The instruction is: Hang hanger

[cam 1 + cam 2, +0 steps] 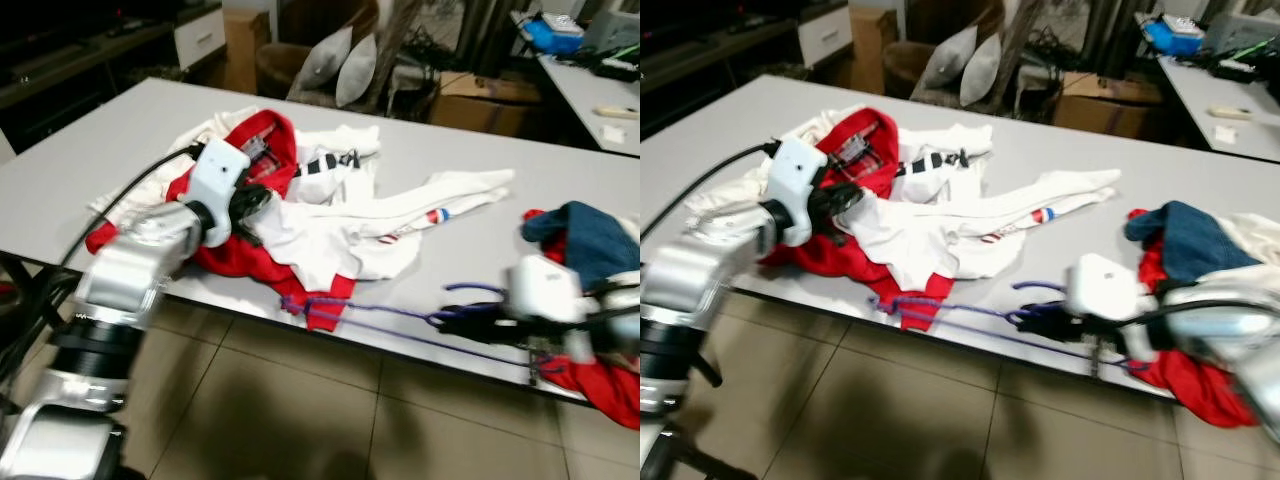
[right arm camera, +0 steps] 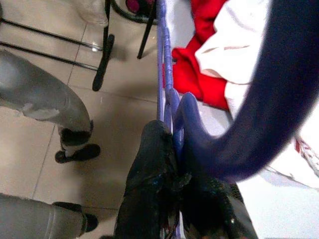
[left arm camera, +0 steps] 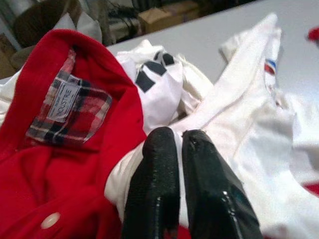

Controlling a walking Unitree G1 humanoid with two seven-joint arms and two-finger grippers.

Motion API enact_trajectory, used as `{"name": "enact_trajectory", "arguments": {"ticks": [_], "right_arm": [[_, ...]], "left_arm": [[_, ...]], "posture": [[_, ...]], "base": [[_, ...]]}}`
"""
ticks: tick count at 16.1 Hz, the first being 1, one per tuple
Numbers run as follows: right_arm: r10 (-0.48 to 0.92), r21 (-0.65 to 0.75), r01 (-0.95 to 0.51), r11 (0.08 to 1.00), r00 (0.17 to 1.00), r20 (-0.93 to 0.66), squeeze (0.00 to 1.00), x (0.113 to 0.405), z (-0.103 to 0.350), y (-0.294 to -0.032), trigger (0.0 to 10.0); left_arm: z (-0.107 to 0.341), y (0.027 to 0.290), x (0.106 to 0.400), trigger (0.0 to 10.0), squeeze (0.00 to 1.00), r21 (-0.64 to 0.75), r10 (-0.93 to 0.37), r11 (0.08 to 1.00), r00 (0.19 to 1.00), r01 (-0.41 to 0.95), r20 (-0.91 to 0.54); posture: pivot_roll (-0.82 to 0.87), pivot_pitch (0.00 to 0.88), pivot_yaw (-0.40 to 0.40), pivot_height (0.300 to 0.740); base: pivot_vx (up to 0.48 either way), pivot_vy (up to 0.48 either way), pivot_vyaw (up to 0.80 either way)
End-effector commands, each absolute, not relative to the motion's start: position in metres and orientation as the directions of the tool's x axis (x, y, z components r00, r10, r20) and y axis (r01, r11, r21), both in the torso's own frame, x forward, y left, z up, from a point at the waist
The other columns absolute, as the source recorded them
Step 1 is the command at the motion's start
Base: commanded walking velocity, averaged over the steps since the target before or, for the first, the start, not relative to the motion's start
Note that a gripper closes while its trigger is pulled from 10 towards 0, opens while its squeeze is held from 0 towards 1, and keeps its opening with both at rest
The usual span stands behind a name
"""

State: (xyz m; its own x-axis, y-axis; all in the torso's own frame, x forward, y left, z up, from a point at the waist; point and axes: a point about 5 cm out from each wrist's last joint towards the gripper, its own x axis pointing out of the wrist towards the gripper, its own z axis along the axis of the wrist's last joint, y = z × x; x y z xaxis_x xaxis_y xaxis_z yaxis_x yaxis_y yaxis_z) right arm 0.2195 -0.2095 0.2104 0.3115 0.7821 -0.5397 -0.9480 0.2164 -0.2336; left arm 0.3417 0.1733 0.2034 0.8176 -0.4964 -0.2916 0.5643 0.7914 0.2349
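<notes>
A purple hanger (image 1: 370, 311) lies along the grey table's front edge (image 1: 420, 345), one end on the hem of a red garment (image 1: 225, 255). My right gripper (image 1: 455, 322) is shut on its neck just below the hook (image 2: 279, 99), at the table's front right. My left gripper (image 1: 255, 205) rests on the clothes pile at the left. Its fingers (image 3: 154, 169) are pressed together on a fold of the white shirt (image 3: 249, 129), beside the red garment's plaid collar label (image 3: 70, 99).
A second heap of blue denim (image 1: 590, 240) and red cloth lies at the table's right end, by my right arm. Grey pillows (image 1: 335, 65) and cardboard boxes stand behind the table. Below the edge are tiled floor, black table legs (image 2: 104, 50) and grey legs with black feet (image 2: 75, 144).
</notes>
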Motion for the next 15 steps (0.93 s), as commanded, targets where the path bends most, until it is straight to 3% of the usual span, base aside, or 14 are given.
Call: {"name": "enact_trajectory", "arguments": {"ticks": [1, 3, 5, 7, 8, 9, 12, 13, 15], "right_arm": [[0.801, -0.213, -0.957, 0.195, 0.281, -0.529, 0.00, 0.213, 0.224, -0.212, 10.0], [0.812, -0.198, -0.959, 0.203, 0.278, -0.514, 0.00, 0.204, 0.240, -0.223, 10.0], [0.825, -0.258, -0.906, 0.335, 0.415, -0.385, 0.00, 0.213, 0.259, -0.232, 10.0], [0.803, -0.271, -0.847, 0.457, 0.524, -0.284, 0.00, 0.221, 0.261, -0.237, 10.0], [0.759, -0.260, -0.800, 0.541, 0.597, -0.259, 0.00, 0.227, 0.255, -0.237, 10.0], [0.687, -0.245, -0.730, 0.638, 0.683, -0.248, 0.00, 0.235, 0.244, -0.237, 10.0], [0.564, -0.213, -0.597, 0.773, 0.801, -0.199, 0.00, 0.247, 0.233, -0.235, 10.0], [0.481, -0.200, -0.501, 0.842, 0.865, -0.142, 0.00, 0.252, 0.229, -0.229, 10.0], [0.341, -0.076, -0.344, 0.936, 0.938, -0.058, 0.00, 0.252, 0.220, -0.213, 10.0]], "left_arm": [[0.207, 0.176, 0.339, 10.0, 1.00, 0.247, -0.526, 0.753, 0.783, 0.610, -0.331], [0.209, 0.199, 0.327, 10.0, 1.00, 0.289, -0.528, 0.688, 0.732, 0.666, -0.430], [0.222, 0.216, 0.312, 10.0, 1.00, 0.158, -0.637, 0.677, 0.679, 0.719, -0.365], [0.237, 0.237, 0.306, 10.0, 1.00, 0.107, -0.645, 0.718, 0.716, 0.688, -0.267], [0.250, 0.250, 0.308, 10.0, 0.64, 0.066, -0.611, 0.779, 0.779, 0.623, -0.143], [0.262, 0.260, 0.315, 10.0, 0.00, 0.039, -0.505, 0.862, 0.863, 0.506, -0.019], [0.270, 0.244, 0.318, 10.0, 0.00, 0.015, -0.444, 0.896, 0.891, 0.445, 0.094], [0.263, 0.217, 0.311, 10.0, 0.00, 0.085, -0.490, 0.871, 0.868, 0.484, 0.075], [0.251, 0.172, 0.299, 10.0, 0.00, 0.024, -0.484, 0.874, 0.868, 0.484, 0.113]], "posture": [[0.01, 0.000, -0.002, 0.740], [0.00, 0.000, 0.007, 0.740], [0.00, 0.000, 0.008, 0.740], [0.01, 0.000, 0.002, 0.740], [0.02, 0.000, -0.003, 0.740], [0.02, 0.000, -0.009, 0.740], [0.02, 0.000, -0.016, 0.740], [0.03, 0.000, -0.020, 0.740], [0.03, 0.000, -0.029, 0.740]], "base": [[0.000, 0.000, 0.00], [0.000, 0.000, 0.00], [0.000, 0.000, 0.00], [0.000, 0.000, 0.00], [0.000, 0.000, 0.00], [0.000, 0.000, 0.00], [0.000, 0.000, 0.00], [0.000, 0.000, 0.00], [0.000, 0.000, 0.00]]}}
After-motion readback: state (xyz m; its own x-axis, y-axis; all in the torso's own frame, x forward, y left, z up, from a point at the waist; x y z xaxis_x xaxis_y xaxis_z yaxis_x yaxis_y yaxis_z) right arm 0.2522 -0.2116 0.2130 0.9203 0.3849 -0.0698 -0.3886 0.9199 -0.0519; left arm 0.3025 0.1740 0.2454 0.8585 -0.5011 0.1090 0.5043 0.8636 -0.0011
